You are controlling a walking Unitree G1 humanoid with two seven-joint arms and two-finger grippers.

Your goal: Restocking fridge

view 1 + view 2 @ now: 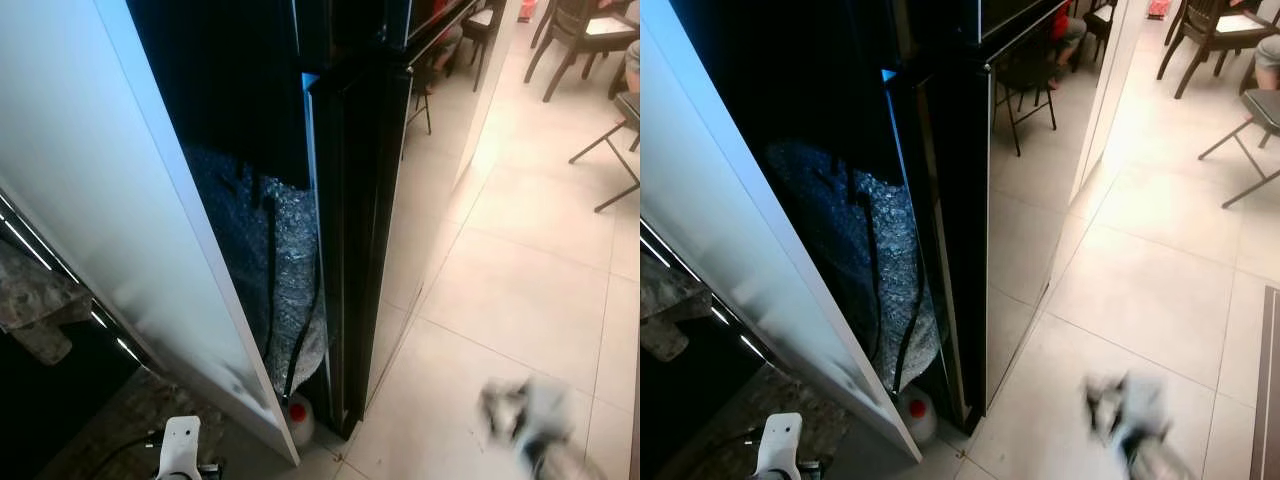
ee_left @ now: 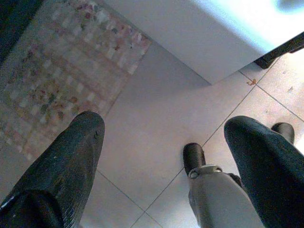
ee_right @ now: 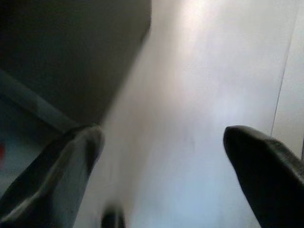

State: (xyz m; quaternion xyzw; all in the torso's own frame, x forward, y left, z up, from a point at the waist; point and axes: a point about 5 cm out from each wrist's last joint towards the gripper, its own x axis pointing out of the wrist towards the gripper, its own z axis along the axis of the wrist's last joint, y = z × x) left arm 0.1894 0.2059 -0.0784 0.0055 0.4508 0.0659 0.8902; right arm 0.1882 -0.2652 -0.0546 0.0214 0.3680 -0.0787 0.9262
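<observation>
Both grippers hang empty, fingers spread — the left gripper (image 2: 164, 142) above floor tiles (image 2: 156, 123), the blurred right gripper (image 3: 161, 137) over the open floor on the right.

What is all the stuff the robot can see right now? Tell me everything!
Fridge: one, glossy black, tall, ahead in the middle.
White panel: one, white, on the robot's left, leaning across the view.
Crinkly wrap: one patch, silvery, in the dark gap between panel and fridge.
Jug: one, white with red cap, on the floor at the foot of the gap.
Chairs: several, dark, far off on the right.
Floor tiles: many, pale beige, on the right.
Patterned mat: one, flowery, under the left arm.
Left claw: one, black fingers open, over the tiles.
Right claw: one, black fingers open, blurred.
</observation>
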